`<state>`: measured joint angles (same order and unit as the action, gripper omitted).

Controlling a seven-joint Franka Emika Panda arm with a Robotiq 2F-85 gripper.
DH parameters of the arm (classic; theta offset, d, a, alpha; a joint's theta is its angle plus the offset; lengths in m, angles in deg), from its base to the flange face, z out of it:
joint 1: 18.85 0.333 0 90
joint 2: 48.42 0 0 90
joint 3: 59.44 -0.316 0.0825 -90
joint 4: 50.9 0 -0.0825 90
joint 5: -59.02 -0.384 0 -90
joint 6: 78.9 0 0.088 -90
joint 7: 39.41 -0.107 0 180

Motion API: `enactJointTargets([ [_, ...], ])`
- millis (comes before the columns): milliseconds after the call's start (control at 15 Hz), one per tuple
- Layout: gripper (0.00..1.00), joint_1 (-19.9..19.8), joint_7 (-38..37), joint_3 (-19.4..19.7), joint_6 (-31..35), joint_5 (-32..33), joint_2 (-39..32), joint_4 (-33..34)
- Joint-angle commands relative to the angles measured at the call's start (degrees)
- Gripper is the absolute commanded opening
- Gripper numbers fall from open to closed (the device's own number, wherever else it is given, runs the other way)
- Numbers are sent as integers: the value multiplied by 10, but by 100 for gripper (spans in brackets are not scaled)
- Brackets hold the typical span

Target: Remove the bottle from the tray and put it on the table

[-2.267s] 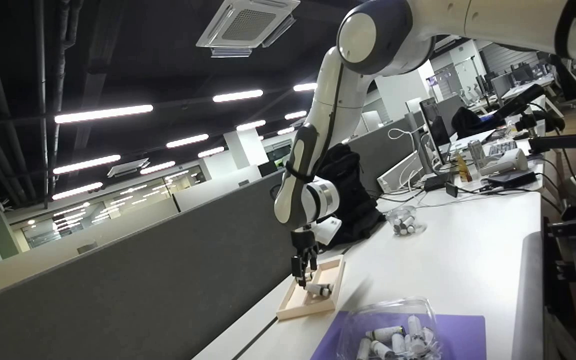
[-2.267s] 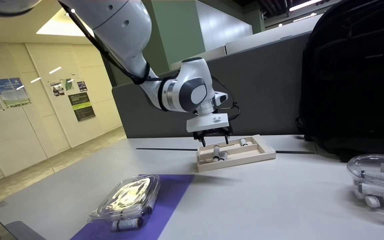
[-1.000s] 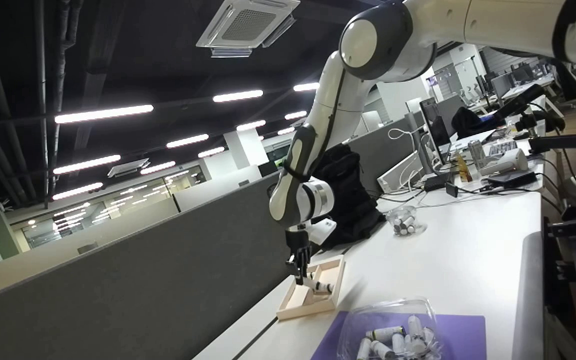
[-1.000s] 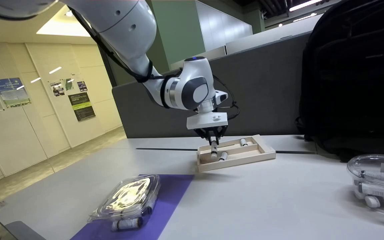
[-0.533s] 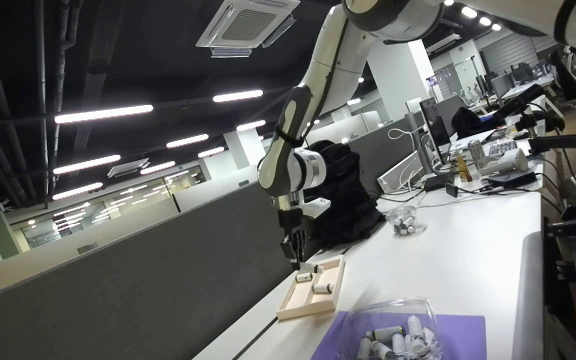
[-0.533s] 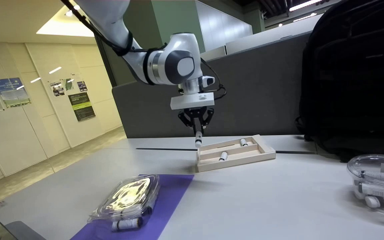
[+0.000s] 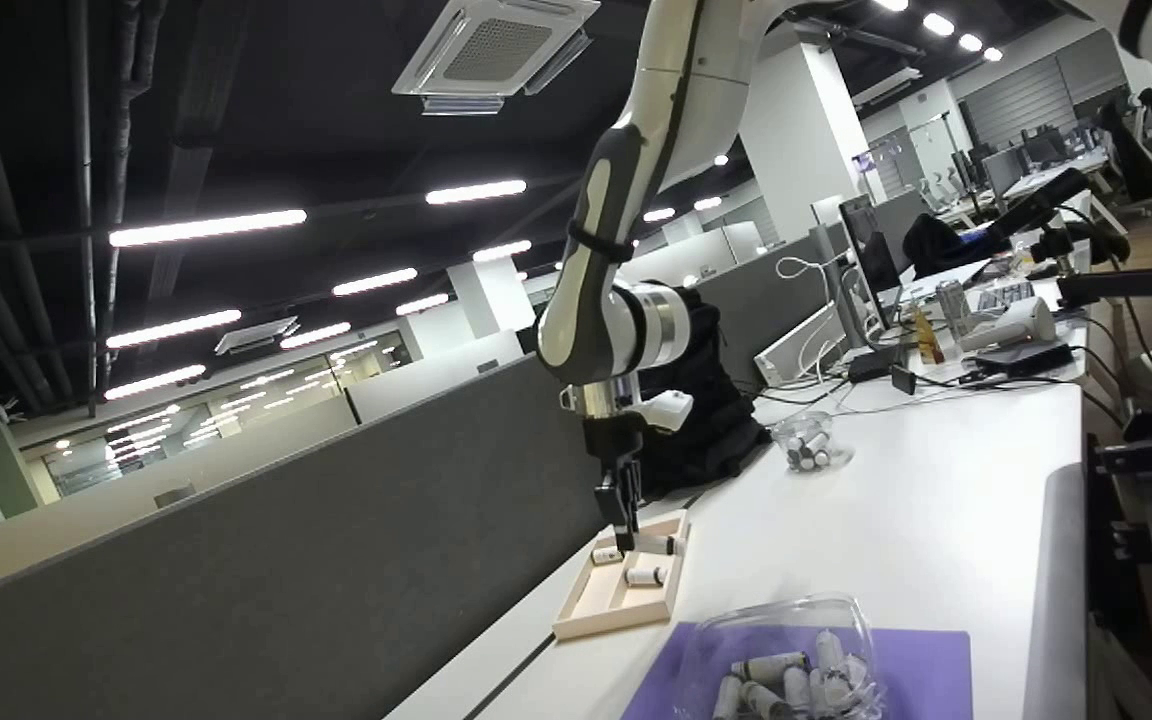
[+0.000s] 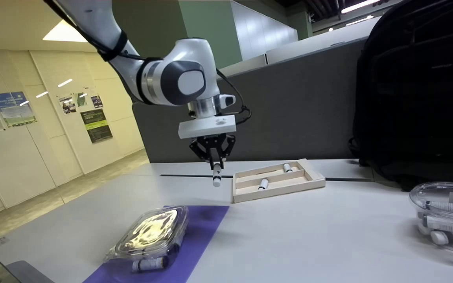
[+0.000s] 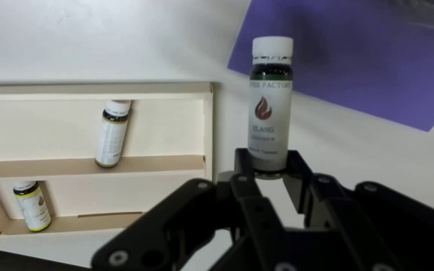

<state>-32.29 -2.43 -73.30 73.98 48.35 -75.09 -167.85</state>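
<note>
Gripper point(image 9: 268, 161) pinching flame-labelled, white-capped bottle point(image 9: 269, 116) nr its base, cap end sticking out. Held in air, outside wooden tray point(image 9: 208, 128). In wrist view it shows just past tray's end wall, cap overlapping edge of purple mat point(image 9: 371, 82). 2 other btls point(image 9: 112, 137) in tray, one each side of long divider. In an exterior view, white tabletop point(image 8: 309, 236) runs wide betw. mat & round clear tub point(image 8: 419, 196). Dk grey partition point(image 8: 301, 102) behind tray.
</note>
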Motion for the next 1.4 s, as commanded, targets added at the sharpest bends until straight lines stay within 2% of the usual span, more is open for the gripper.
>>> enactJointTargets([
  [0, 7, -1, 20, -6, 34, -19, 18, -52],
  [333, 7, 8, 6, 5, 32, -3, -21, -44],
  [733, 7, 15, -1, 8, 72, 20, -70, -23],
  [1000, 7, 22, -13, 10, 75, 45, -98, -7],
  [1067, 35, 26, -19, 13, 69, 52, -102, -2],
  [1133, 53, 26, -21, 13, 66, 54, -106, 3],
  [1333, 72, 21, -28, 8, 57, 55, -105, 12],
])
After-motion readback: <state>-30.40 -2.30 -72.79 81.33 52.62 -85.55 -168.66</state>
